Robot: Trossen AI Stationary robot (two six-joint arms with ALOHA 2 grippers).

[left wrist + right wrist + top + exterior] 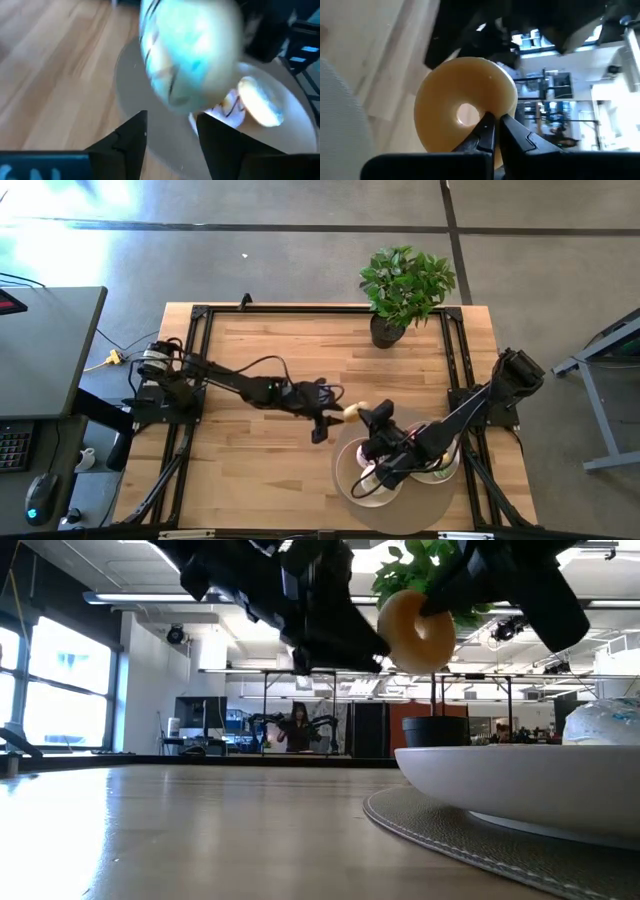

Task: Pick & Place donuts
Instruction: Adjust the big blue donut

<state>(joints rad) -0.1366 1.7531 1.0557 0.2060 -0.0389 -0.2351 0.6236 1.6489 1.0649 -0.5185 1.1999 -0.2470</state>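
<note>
A donut (352,410) with a beige underside (465,110) and pale white-blue icing (190,50) hangs above the table, just left of the plates. My right gripper (366,416) is shut on it. My left gripper (325,425) is open just left of the donut; its fingers (135,135) stand apart short of it, and the donut is blurred in its wrist view. Two white plates (385,485) stand on a round grey mat (345,480). They hold other donuts, one pink (370,475) and one pale (260,100). My right gripper pinches the donut's ring (492,102) between its two fingers, one finger tip (486,125) at the hole's edge and the other toward the outer rim. The fingers come from the table's right side. The donut stands on edge, lifted clear of the table (415,630).
A potted plant (400,290) stands at the far edge, right of centre. The plate's rim (520,780) and the mat (450,830) lie under and right of the held donut. Bare wood (250,460) lies to the left of the mat.
</note>
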